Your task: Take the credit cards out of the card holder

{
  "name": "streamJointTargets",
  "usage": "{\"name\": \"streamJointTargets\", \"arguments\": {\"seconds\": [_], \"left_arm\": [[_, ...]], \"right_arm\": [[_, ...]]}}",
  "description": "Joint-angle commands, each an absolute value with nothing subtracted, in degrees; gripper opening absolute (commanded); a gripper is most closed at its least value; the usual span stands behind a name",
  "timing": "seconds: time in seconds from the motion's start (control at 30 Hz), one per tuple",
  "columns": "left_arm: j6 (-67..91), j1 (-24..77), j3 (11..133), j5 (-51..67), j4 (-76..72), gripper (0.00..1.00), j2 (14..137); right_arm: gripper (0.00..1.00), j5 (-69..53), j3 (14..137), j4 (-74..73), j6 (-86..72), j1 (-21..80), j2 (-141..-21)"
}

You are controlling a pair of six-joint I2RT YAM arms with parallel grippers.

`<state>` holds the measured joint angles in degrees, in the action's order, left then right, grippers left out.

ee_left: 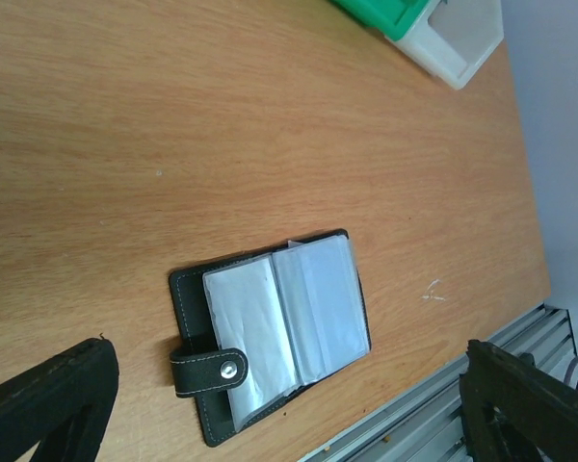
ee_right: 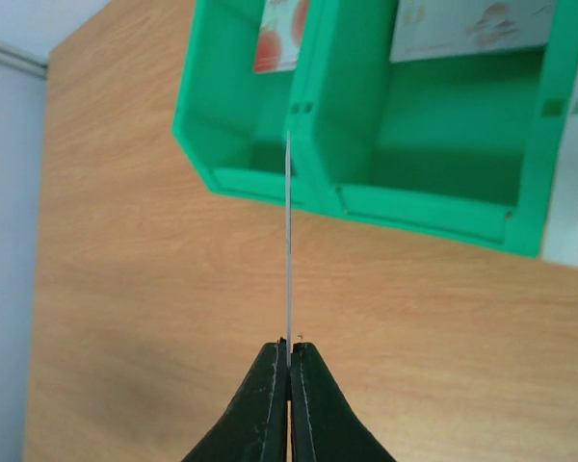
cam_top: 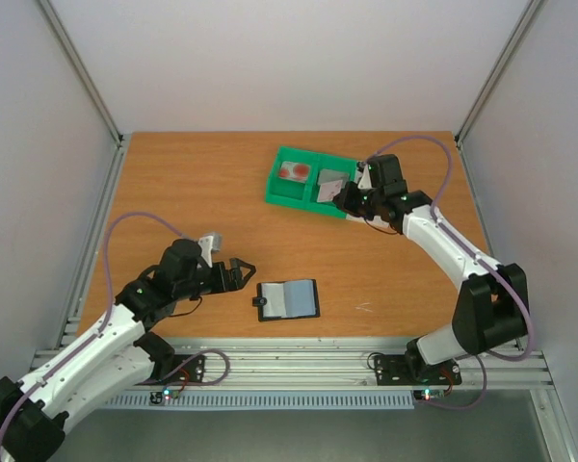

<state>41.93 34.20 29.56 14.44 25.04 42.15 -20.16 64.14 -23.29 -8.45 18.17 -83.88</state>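
The card holder (cam_top: 289,299) lies open on the table near the front, black with grey-blue pockets; in the left wrist view (ee_left: 270,322) its snap strap is folded over the left page. My left gripper (cam_top: 239,272) is open and empty just left of it, with its fingers (ee_left: 48,404) wide apart on either side. My right gripper (ee_right: 289,351) is shut on a thin credit card (ee_right: 288,250), seen edge-on, near the green tray's front wall (ee_right: 366,197). Two whitish cards with red marks (ee_right: 279,34) (ee_right: 467,29) lie in the tray's compartments.
The green compartment tray (cam_top: 281,183) stands at the back centre, with my right gripper (cam_top: 345,197) at its right end. A white tray (ee_left: 458,43) sits beside it. Metal rails (cam_top: 299,361) run along the table's near edge.
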Motion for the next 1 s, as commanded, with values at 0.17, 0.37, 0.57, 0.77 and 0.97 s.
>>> {"name": "streamJointTargets", "arguments": {"seconds": [0.17, 0.37, 0.57, 0.77, 0.97], "left_arm": [[41.4, 34.1, 29.9, 17.4, 21.5, 0.99, 44.8], [42.9, 34.0, 28.6, 16.8, 20.4, 0.99, 44.7], [42.9, 34.0, 28.7, 15.7, 21.1, 1.0, 44.7], [43.8, 34.0, 27.5, 15.5, 19.7, 0.99, 43.8], [44.5, 33.9, 27.3, 14.4, 20.0, 0.99, 43.6]], "right_arm": [[0.01, -16.7, 74.5, -26.5, -5.7, 14.3, -95.3], [0.01, -17.8, 80.6, -26.2, -7.0, 12.5, -102.4], [0.01, -19.9, 86.3, -26.2, -7.2, 11.4, -108.5], [0.01, -22.9, 90.0, -25.9, -8.3, 10.8, -113.5], [0.01, -24.7, 92.2, -24.9, -9.5, 10.3, -116.9]]}}
